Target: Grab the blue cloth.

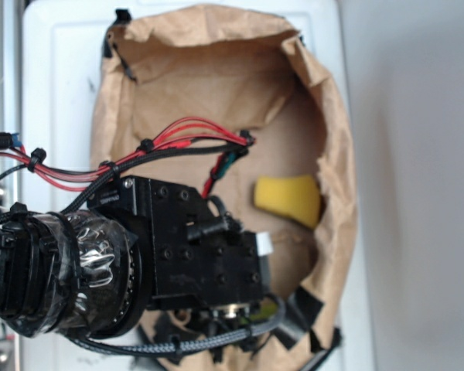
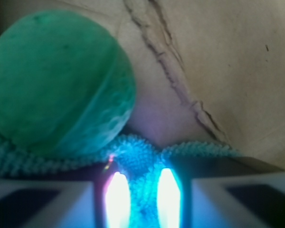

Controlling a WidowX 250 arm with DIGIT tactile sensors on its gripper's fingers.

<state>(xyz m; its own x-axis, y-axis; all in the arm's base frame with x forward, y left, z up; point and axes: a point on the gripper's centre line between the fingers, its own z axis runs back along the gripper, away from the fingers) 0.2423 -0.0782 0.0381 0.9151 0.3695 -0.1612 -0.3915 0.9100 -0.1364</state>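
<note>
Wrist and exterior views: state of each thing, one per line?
gripper: low over the cloth, cloth between its fingertips; closure unclear.
blue cloth: flat on the paper, bunched between the fingertips, partly under the ball.
green ball: resting at the cloth's edge, not gripped.
yellow sponge: lying free.
brown paper: creased, torn.

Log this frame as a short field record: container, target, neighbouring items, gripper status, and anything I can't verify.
container: brown paper bag on a white surface
target: blue cloth, bunched between the two glowing fingers in the wrist view
neighbour 1: green ball, resting against the cloth's upper left edge
neighbour 2: yellow sponge, apart, near the bag's right wall
gripper: fingers close on either side of the cloth; firm grip not confirmed
hidden: cloth and ball blocked by the arm in the exterior view
</note>
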